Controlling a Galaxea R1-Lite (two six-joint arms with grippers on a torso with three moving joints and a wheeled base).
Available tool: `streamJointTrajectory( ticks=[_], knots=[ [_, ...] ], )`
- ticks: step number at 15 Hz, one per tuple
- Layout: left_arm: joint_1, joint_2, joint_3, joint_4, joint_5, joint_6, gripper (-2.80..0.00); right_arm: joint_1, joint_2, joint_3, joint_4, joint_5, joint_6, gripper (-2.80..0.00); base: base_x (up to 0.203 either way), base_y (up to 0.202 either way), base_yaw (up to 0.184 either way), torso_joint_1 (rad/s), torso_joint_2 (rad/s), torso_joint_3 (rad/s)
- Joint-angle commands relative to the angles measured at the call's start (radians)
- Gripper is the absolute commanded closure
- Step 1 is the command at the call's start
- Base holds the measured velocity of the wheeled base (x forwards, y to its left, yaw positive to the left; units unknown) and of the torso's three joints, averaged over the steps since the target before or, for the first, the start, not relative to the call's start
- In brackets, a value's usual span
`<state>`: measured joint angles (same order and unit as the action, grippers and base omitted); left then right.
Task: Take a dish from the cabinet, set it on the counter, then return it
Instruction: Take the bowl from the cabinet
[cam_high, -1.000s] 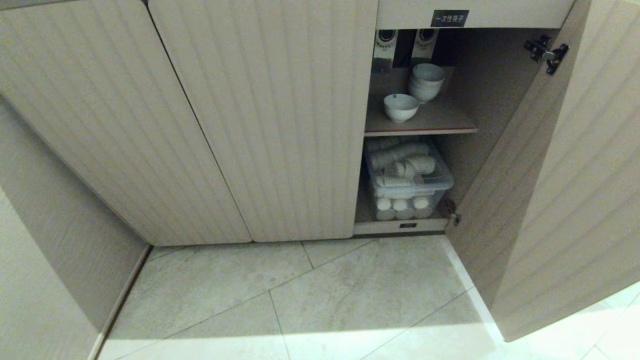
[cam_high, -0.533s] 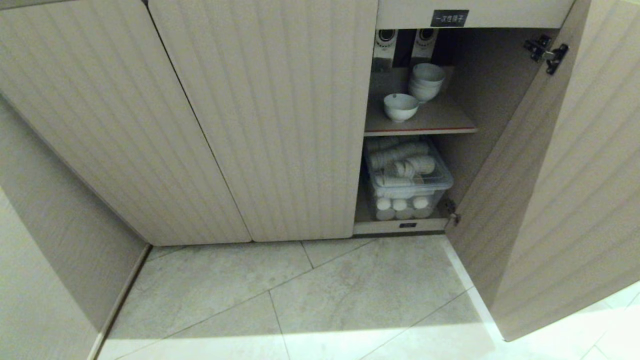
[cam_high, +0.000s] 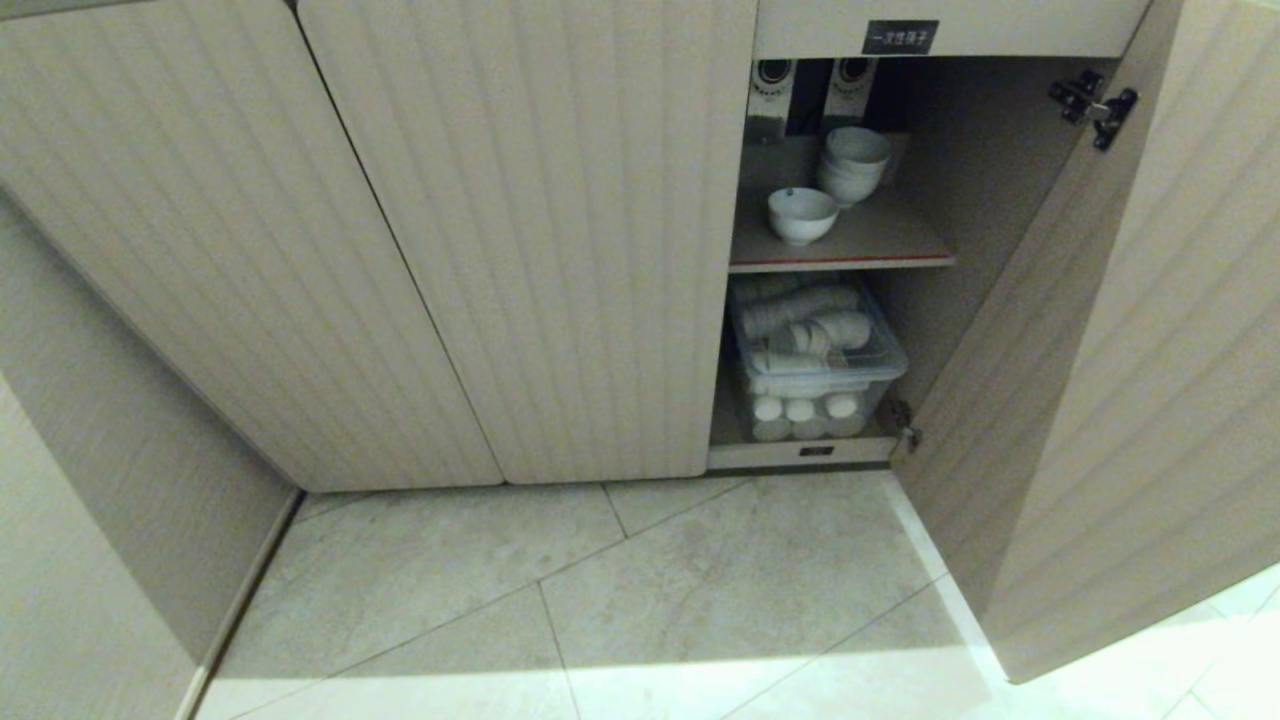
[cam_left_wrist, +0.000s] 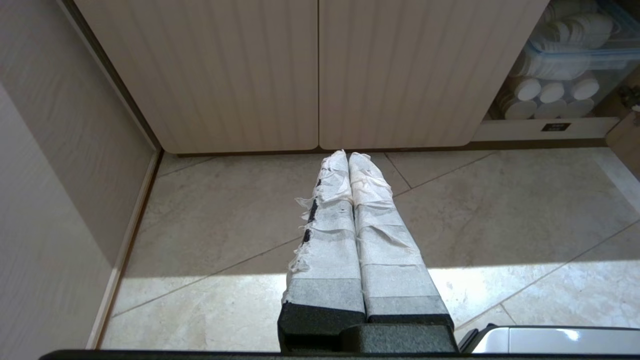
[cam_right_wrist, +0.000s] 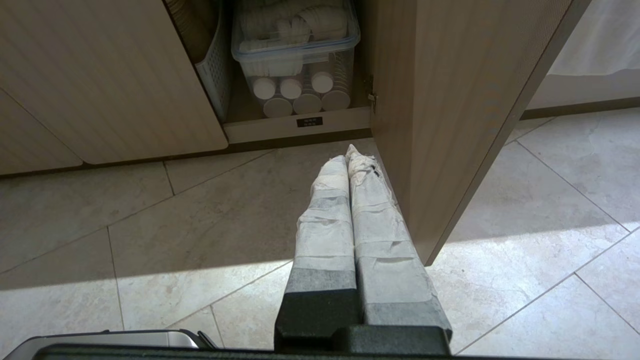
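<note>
**Cabinet open, dish on the red-edged shelf, both grippers low and empty**

Landmark: the open bay of the cabinet (cam_high: 560, 240), under the black label (cam_high: 899, 36) with white characters. Right of the bay, swung fully outward: the fluted door (cam_high: 1130, 380), hinge (cam_high: 1092, 103) showing at its upper inner corner. Left of the bay: two shut fluted doors with rounded lower corners. In front of the bay: bare floor tiles (cam_high: 700, 580), wide and unobstructed, with a band of sunlight across the near part.

Inside the bay, on the red-edged shelf (cam_high: 880, 262): the dish (cam_high: 802, 214), upright, near the front and toward the left side, standing alone. Just behind it and slightly right: a stack of white bowls (cam_high: 853, 163), apart from the dish. Below the shelf: a clear lidded storage box (cam_high: 820, 360) packed with white cups, filling most of the lower space.

Left gripper (cam_left_wrist: 348, 155): low over the tiles, pointing toward the shut doors left of the bay, tape-wrapped fingers (cam_left_wrist: 330, 220) pressed together, holding nothing. Right gripper (cam_right_wrist: 348, 152): low over the tiles in front of the bay, tips just beside the lower edge of the open door, wrapped fingers (cam_right_wrist: 325, 220) pressed together, holding nothing. Neither arm visible from the head camera.

Left of the cabinet: a plain beige side wall (cam_high: 90, 500) meeting the floor at a pale skirting.
</note>
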<state>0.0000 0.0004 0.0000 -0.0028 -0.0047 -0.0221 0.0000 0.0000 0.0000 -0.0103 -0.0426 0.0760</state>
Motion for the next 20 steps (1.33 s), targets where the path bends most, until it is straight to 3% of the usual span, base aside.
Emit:
streamJointTrajectory(
  ticks=[1,5,20],
  knots=[
    [0.000,0.000,0.000,0.000,0.000,-0.001,0.00,0.000,0.000,0.000,0.000,0.000,0.001,0.00,0.000,0.000,0.000,0.000,0.00,0.000],
    [0.000,0.000,0.000,0.000,0.000,-0.001,0.00,0.000,0.000,0.000,0.000,0.000,0.001,0.00,0.030,0.000,0.000,0.000,0.00,0.000],
    [0.000,0.000,0.000,0.000,0.000,-0.002,0.00,0.000,0.000,0.000,0.000,0.000,0.001,0.00,0.197,0.000,0.001,0.003,0.00,0.002]
  ],
)
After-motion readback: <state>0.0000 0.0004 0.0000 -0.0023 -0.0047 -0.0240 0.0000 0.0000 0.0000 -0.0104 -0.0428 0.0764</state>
